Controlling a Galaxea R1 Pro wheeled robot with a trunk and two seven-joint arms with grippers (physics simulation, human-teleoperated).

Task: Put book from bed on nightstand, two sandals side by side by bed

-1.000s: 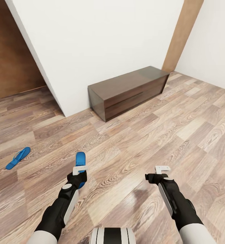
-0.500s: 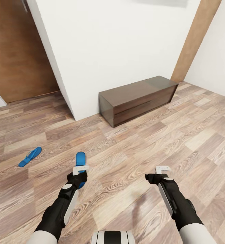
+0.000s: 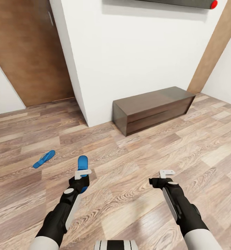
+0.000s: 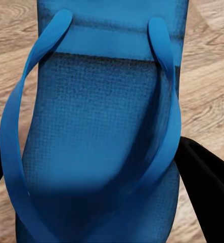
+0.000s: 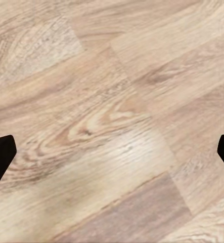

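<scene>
Left gripper [image 3: 82, 172] clamped on one blue sandal [image 4: 99, 131] as before, right gripper [image 3: 166, 172] spread wide over bare floor [image 5: 112, 116], holding nothing, second sandal [image 3: 44, 159] flat on the planks well left, view tilted up, dark cabinet [image 3: 153, 109] and door [image 3: 28, 52] now lower in frame

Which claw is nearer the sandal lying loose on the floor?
Left. The left claw, holding the other sandal, is a short way from the loose sandal; the right claw is open, far across the floor.

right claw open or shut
Open: the right claw holds nothing, and in the right wrist view its dark fingertips sit far apart over bare floor.
</scene>
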